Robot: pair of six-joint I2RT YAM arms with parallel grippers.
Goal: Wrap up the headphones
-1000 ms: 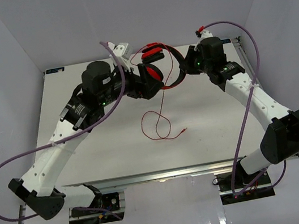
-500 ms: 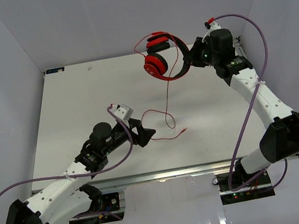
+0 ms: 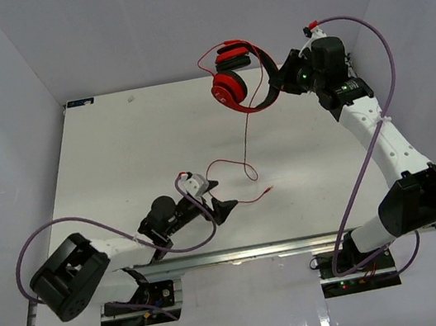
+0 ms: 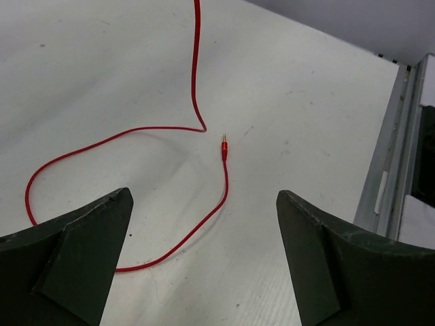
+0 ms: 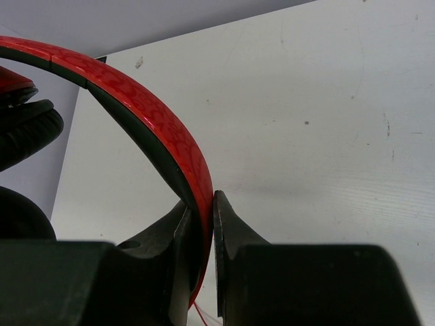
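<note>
The red headphones hang in the air over the table's far side, with my right gripper shut on the headband. In the right wrist view the red, black-edged headband runs between the closed fingers of the right gripper. The thin red cord drops from an ear cup to the table and loops there; its plug lies free. My left gripper is low near the front edge, open, just left of the plug. In its wrist view the left gripper holds nothing, and the cord and plug lie ahead of it.
The white table is walled in on the left, back and right. A metal rail runs along its near edge beside the left gripper. Purple robot cables arc beside both arms.
My left arm has pulled back from the headphones to the table's front edge and dropped low, still open. The right arm has raised the headphones up and to the right, dragging the cord.
</note>
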